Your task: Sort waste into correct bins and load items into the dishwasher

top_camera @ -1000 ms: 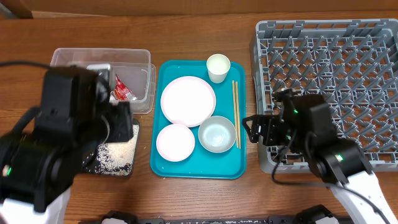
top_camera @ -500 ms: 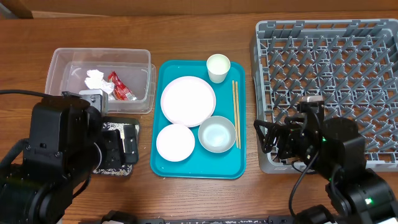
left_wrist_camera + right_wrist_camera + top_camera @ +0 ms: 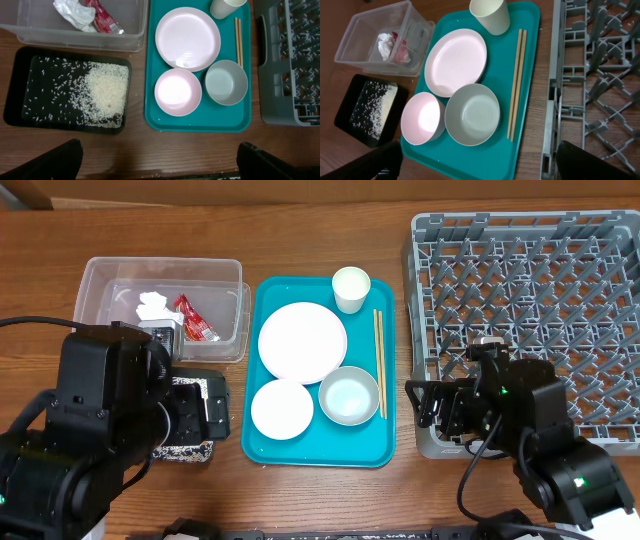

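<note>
Waste looked sorted: sauce packet (image 3: pixel 197 321) & tissue (image 3: pixel 152 305) in clear tub (image 3: pixel 100 272), rice (image 3: pixel 105 92) in black tray (image 3: pixel 20 102), both left of teal tray (image 3: pixel 318 458). To do: big plate (image 3: pixel 302 341), small pink bowl, bowl (image 3: pixel 349 395), cup (image 3: pixel 350 288), chopsticks (image 3: pixel 379 360) sat on teal tray; rack (image 3: pixel 540 280) right of it held nothing. L gripper (image 3: pixel 159 152) & R gripper (image 3: pixel 480 160) gaped wide, nothing held.

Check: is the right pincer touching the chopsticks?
Apart. Right wrist view: chopsticks lie flat on the teal tray; the open right pincer has its fingers at the frame's bottom corners, clear of them.
</note>
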